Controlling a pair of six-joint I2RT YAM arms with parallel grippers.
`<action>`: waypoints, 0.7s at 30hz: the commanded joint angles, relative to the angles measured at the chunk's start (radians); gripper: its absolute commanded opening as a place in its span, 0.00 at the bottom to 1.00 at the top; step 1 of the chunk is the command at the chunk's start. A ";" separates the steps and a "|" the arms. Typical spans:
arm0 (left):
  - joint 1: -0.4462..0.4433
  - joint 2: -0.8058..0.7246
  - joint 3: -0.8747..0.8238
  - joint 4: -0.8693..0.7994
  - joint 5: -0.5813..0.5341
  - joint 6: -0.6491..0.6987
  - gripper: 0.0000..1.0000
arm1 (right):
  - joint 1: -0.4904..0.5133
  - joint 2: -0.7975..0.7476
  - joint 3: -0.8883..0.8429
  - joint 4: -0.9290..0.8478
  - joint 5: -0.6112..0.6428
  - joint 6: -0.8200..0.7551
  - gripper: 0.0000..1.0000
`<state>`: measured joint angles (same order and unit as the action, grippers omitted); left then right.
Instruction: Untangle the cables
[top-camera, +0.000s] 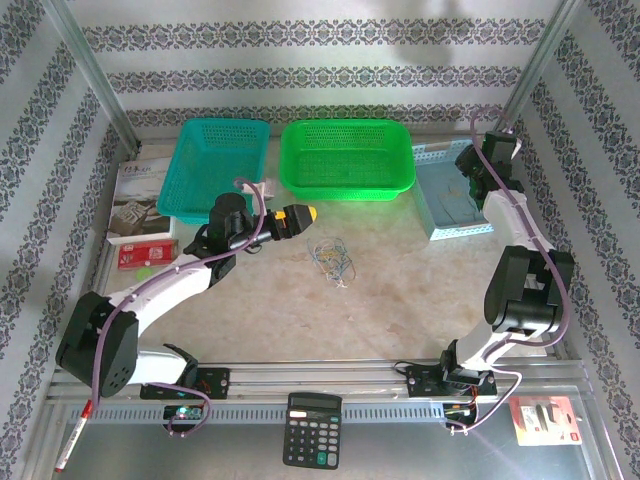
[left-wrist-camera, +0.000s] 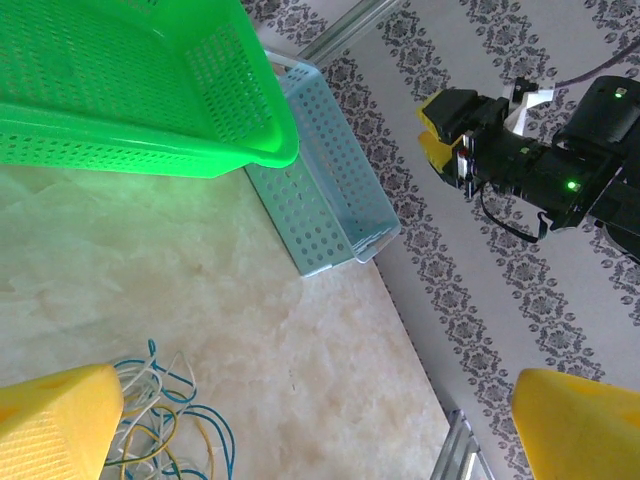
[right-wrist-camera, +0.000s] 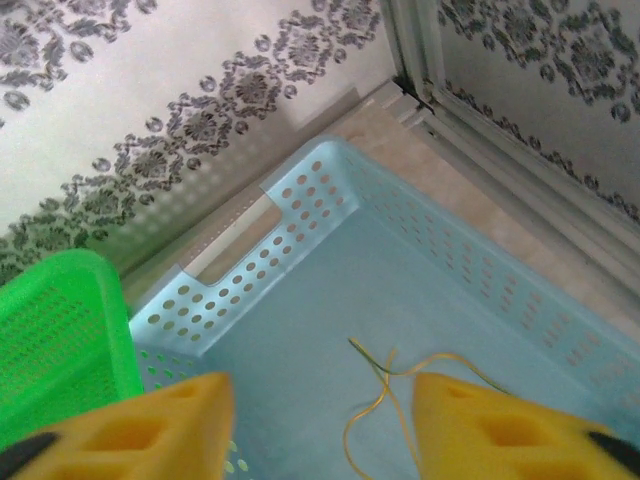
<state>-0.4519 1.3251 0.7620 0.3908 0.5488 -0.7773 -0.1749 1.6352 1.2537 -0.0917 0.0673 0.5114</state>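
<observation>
Small tangle of thin floppy cables (top-camera: 333, 258), bluish, yellow and whitish loops. It sits on the pale marbled desk (top-camera: 400, 290) near the middle, in front of the bright green perforated plastic basket (top-camera: 345, 190) and apart from it.

Left pincer (top-camera: 300, 215): yellow pads spread as wide as they go, nothing between them. The tangle lies just beside it, off to the robot's right and a little back toward the arm bases. In the left wrist view the loops crowd against one yellow pad (left-wrist-camera: 55, 425) at the frame's lower corner, so the clump is off-centre in the gap, not between the pads.

No firm long axis to the clump. From above it is slightly stretched from the far side toward the near edge, with a whitish end trailing out on the near side.

Right pincer (right-wrist-camera: 322, 390): pads parted, released. It hangs over the light blue perforated plastic basket (right-wrist-camera: 300, 215) at the far right of the desk. One thin yellow wire (right-wrist-camera: 395, 385) lies loose on the basket floor beneath the gap, gripped by neither pad. This arm is well apart from the tangle; the left is far nearer.

Left arm pose: reaches forward and inward from its base, elbow bent, wrist pointing right along the front of the green basket.

Judgement: the next pick falls to the left pincer, which needs to shift right and toward the bases to centre on a strand.
</observation>
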 joint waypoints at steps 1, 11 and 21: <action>-0.012 -0.028 0.029 -0.026 -0.012 0.036 1.00 | -0.009 -0.031 0.029 0.026 -0.040 -0.002 0.67; -0.011 -0.037 0.019 -0.041 -0.017 0.050 1.00 | -0.006 -0.175 -0.059 0.081 -0.064 0.095 0.98; -0.011 -0.094 -0.006 -0.126 -0.054 0.073 1.00 | -0.003 -0.284 -0.205 0.246 -0.393 0.212 0.92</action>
<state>-0.4519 1.2667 0.7616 0.3191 0.5163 -0.7361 -0.1749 1.3708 1.0748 0.0856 -0.1696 0.6659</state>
